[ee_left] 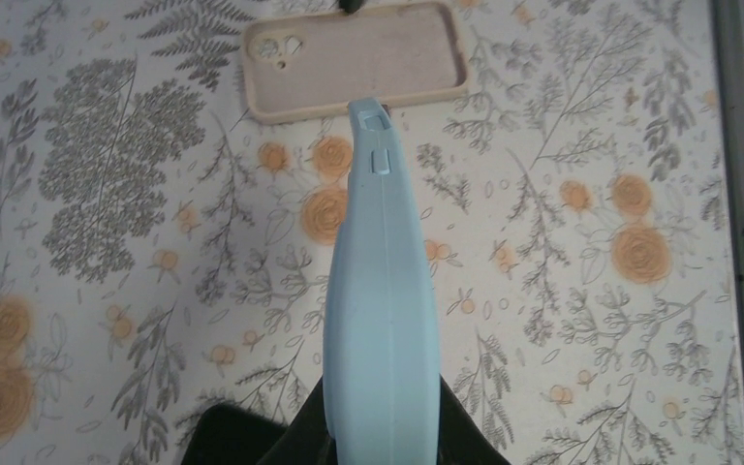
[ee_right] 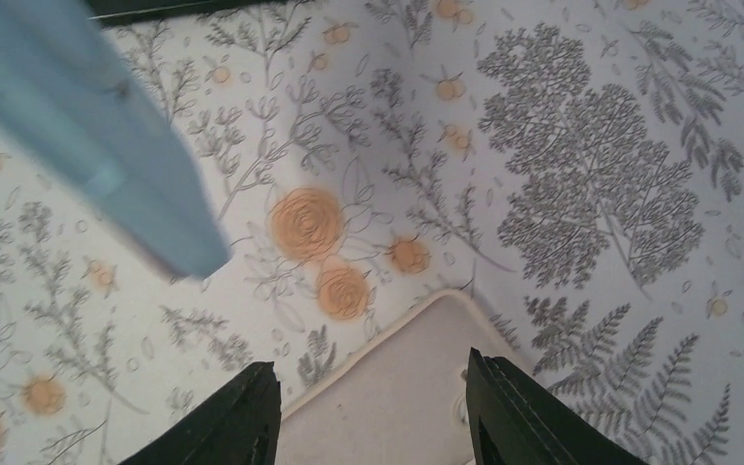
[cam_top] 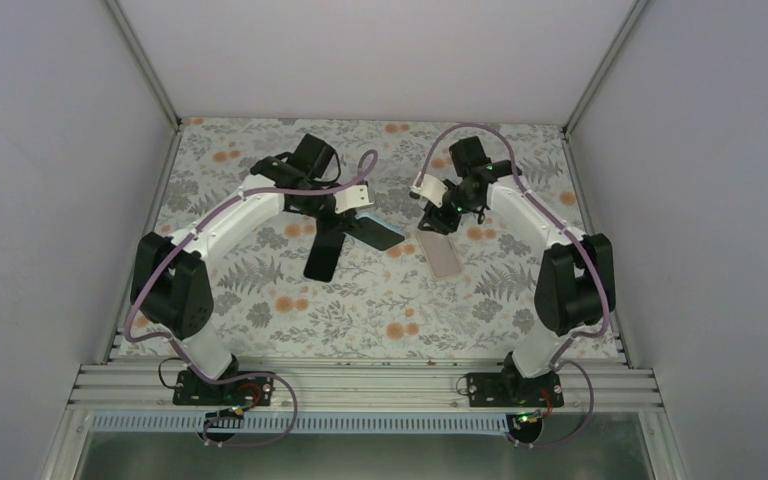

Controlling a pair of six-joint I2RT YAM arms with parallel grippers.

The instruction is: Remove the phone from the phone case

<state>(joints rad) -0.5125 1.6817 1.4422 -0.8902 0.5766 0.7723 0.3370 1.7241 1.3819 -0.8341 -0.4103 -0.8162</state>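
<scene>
My left gripper point(cam_top: 348, 207) is shut on a light blue phone case point(cam_top: 372, 228) and holds it above the table; its upper face looks dark. In the left wrist view the case point(ee_left: 383, 291) stands edge-on between my black fingers point(ee_left: 295, 441). A black phone point(cam_top: 321, 257) lies flat on the floral table just below and left of the case, and its corner shows in the left wrist view point(ee_left: 218, 438). My right gripper point(ee_right: 368, 373) is open, low over a beige phone case point(ee_right: 387, 407). The blue case point(ee_right: 97, 136) hangs to its upper left.
The beige case point(cam_top: 443, 254) lies flat right of centre, and it also shows in the left wrist view point(ee_left: 358, 58), camera holes at its left. White enclosure walls close the back and sides. A metal rail point(cam_top: 360, 385) runs along the near edge.
</scene>
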